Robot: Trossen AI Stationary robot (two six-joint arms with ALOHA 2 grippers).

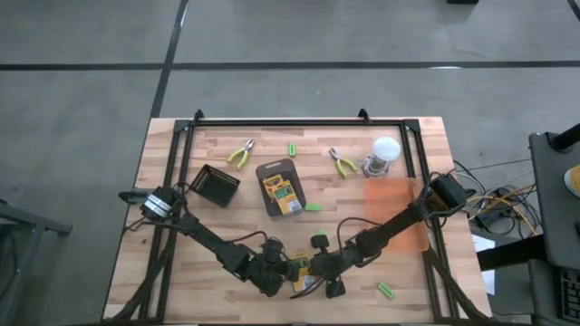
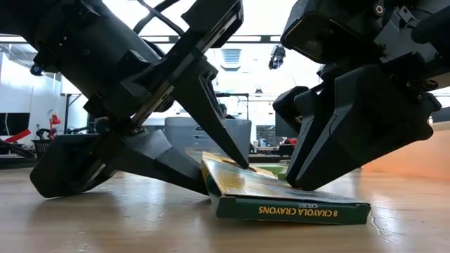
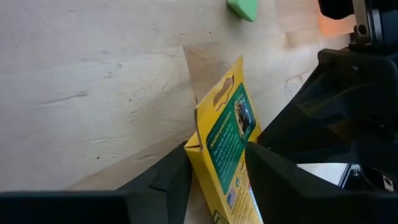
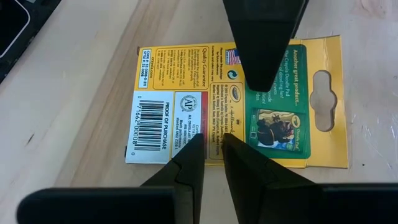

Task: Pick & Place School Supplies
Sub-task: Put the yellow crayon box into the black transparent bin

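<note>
I count three flat yellow-and-green crayon boxes in the overhead view, two small pliers with yellow-green handles, and four short bright-green sticks. Two overlapping crayon boxes lie in the dark grey rectangular tray [image 1: 269, 170] at the table's middle; the other crayon box [image 2: 281, 197] lies at the near edge between my grippers. A small black open bin [image 1: 216, 185] stands left of the tray (its contents cannot be made out). The left pliers [image 1: 240, 154] and the right pliers [image 1: 343, 163] lie toward the far side, with a stick [image 1: 294, 148] between them. A second stick [image 1: 313, 207] lies just right of the tray; a third stick [image 1: 387, 291] lies near the front right. A clear jar with a white lid [image 1: 384, 152] stands beside the right pliers.

My left gripper [image 3: 217, 177] straddles the near box's edge, one finger on each side; the box tilts, one long edge raised off the wooden table [image 2: 105, 218]. My right gripper [image 4: 211, 152] hovers over the box's printed back with its fingers nearly together, holding nothing. That face shows a barcode, green panel and hang-hole tab.
</note>
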